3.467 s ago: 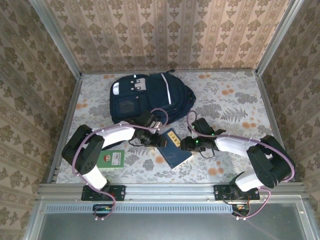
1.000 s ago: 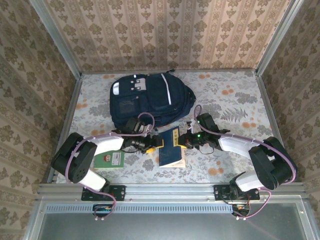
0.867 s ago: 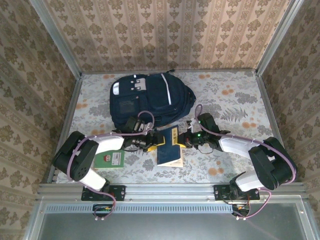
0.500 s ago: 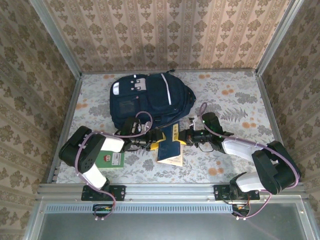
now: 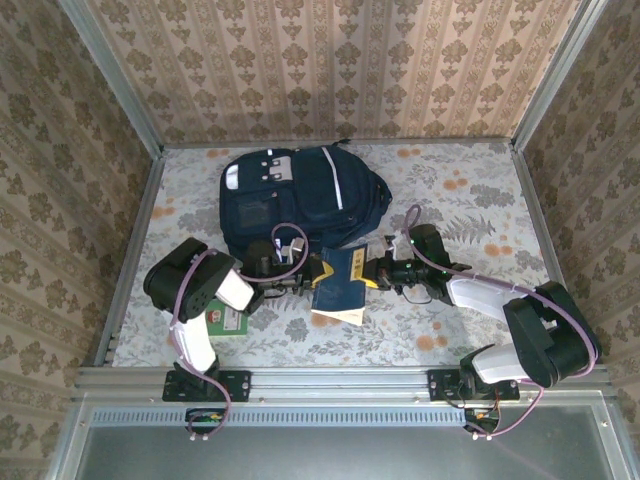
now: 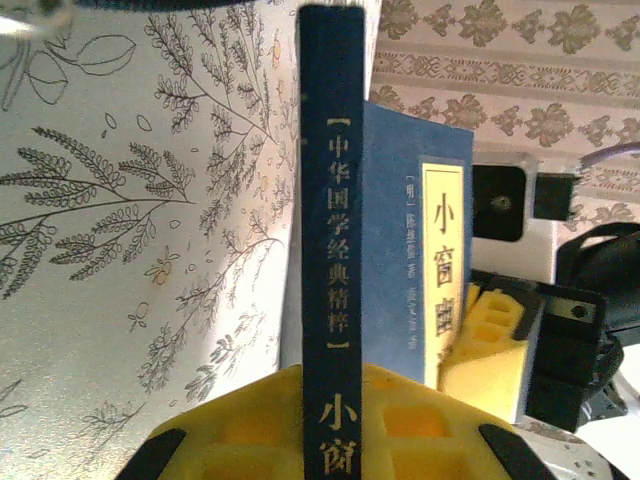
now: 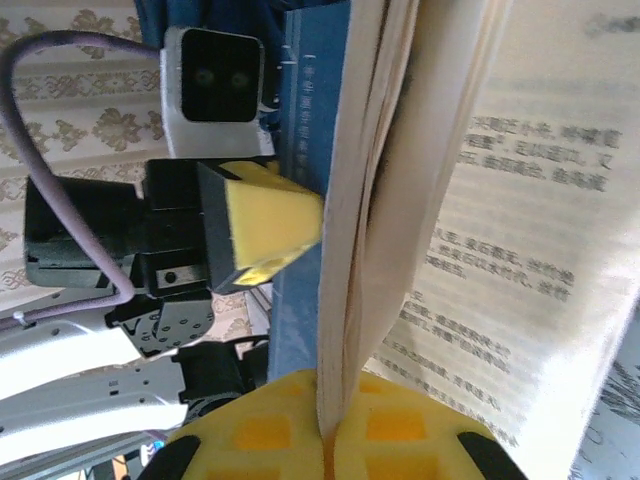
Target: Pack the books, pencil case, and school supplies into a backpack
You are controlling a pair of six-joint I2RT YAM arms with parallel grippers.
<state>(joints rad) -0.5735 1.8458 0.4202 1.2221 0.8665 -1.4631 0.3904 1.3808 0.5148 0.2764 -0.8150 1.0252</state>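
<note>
Flowered cloth covers the table [image 5: 470, 200], with patterned wallpaper closing it in on three sides. Nearest me, to the near left of the backpack [image 5: 300, 195], a green book [image 5: 232, 320] lies flat on the cloth, partly under the left arm's elbow. Further in, just off the backpack's near edge, both arms reach toward each other and share one navy book [image 5: 338, 288] between them. The left gripper [image 5: 316, 276] has it from the backpack's left-hand side. In its wrist view the dark spine [image 6: 320, 200] with pale lettering runs straight up between the yellow fingers [image 6: 240, 430], which are clamped on it. The right gripper [image 5: 371, 276] comes in from the opposite side, and its wrist view shows its yellow fingers [image 7: 390, 430] pinched tight on a bunch of cream pages. The remaining printed pages [image 7: 520, 250] fan loose to one side. A cream label strip [image 6: 445, 260] with dark characters shows on the navy cover. From above, the navy book looks tilted, its cover facing up and its cream page edge toward me. Beyond it the backpack lies flat on the cloth, dark navy with thin white stripes. Its white-grey patch [image 5: 268, 170] sits at the far left corner. I can't make out from here whether its opening is unzipped.
</note>
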